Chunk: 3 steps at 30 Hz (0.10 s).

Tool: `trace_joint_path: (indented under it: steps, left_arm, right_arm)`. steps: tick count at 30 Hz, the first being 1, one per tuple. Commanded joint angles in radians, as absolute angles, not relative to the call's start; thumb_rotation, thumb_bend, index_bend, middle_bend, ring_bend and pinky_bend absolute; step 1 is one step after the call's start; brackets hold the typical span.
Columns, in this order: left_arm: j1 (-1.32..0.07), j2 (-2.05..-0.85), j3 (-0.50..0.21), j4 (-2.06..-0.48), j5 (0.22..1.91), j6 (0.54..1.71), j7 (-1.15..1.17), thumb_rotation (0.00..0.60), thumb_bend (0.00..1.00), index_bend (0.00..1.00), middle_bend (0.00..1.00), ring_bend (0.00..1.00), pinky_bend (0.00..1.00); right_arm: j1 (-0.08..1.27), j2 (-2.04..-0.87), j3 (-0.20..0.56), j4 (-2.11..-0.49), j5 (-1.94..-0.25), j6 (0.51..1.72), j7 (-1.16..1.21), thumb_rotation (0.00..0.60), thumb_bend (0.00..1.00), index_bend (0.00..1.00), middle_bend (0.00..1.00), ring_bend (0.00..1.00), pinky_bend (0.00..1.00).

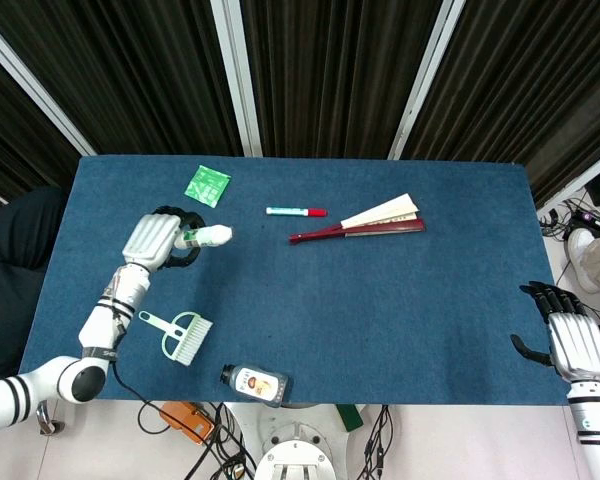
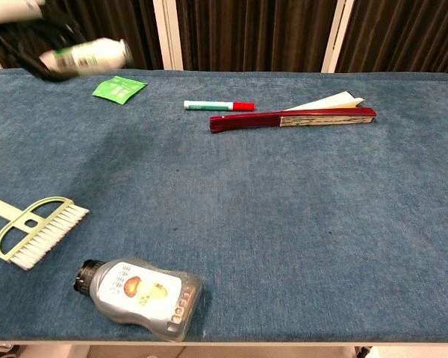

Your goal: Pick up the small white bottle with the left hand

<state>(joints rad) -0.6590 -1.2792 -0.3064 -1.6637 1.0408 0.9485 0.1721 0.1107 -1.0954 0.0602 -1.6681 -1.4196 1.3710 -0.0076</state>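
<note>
My left hand (image 1: pixel 155 240) grips the small white bottle (image 1: pixel 206 236), which has a green label and lies sideways in the fingers, lifted off the blue table (image 1: pixel 310 310). In the chest view the small white bottle (image 2: pixel 86 57) shows blurred at the top left, held up above the table (image 2: pixel 269 209), with only a part of the left hand (image 2: pixel 19 22) in frame. My right hand (image 1: pixel 575 340) hangs beyond the table's right edge with its fingers apart and nothing in it.
A green packet (image 1: pixel 207 185) lies at the back left. A marker (image 1: pixel 295 211) and a folded fan (image 1: pixel 365 225) lie at the back middle. A green brush (image 1: pixel 180 335) and a grey bottle (image 1: pixel 255 383) lie near the front left edge.
</note>
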Motion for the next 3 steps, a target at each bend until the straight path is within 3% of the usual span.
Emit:
trace_joint_path:
  steps: [1,3]
  left_arm:
    - [-0.601,-1.124,-0.34,-1.829,1.056,0.987,0.105,0.6,0.39,0.55,0.6,0.27,0.22]
    - [-0.576,-1.069,-0.337,-1.88,1.086,1.0,0.078,0.6,0.39,0.55,0.6,0.27,0.22]
  right_arm:
    - [0.109,-1.095,0.06,-1.669,-1.42,1.373,-0.006,0.6,0.39,0.24,0.21,0.18,0.17]
    - [0.109,-1.095,0.06,-1.669,-1.418,1.372,-0.007,0.6,0.39,0.24,0.21,0.18,0.17]
